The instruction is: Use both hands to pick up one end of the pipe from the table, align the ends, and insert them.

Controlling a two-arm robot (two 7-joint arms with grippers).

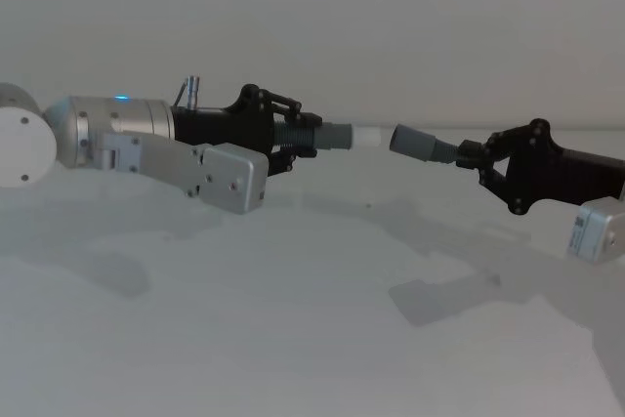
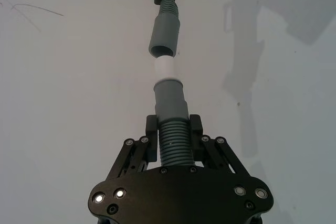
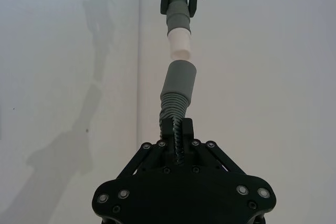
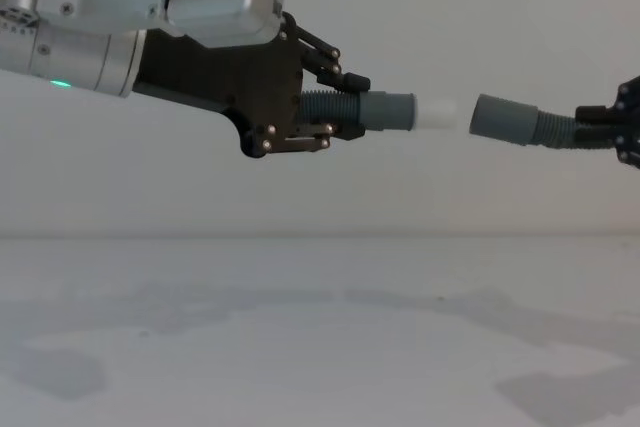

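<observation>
While both hose pieces hang above the surface point(image 4: 320, 347), we see the left end effector point(image 1: 293, 134) grasping the white-tipped piece point(image 1: 337, 136) and the right end effector point(image 1: 479, 158) grasping the grey-cuffed piece point(image 1: 420, 144), tips just apart.

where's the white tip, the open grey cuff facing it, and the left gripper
white tip point(image 4: 437, 114), chest view, middle of the tip.
open grey cuff point(image 4: 503, 119), chest view, its smooth side wall.
left gripper point(image 2: 173, 135), left wrist view, between the fingertips clamped on the corrugated hose.

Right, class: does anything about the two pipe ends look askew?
Slightly. The open grey cuff in the right gripper tilts off the axis of the white tip held by the left gripper; a gap remains.
</observation>
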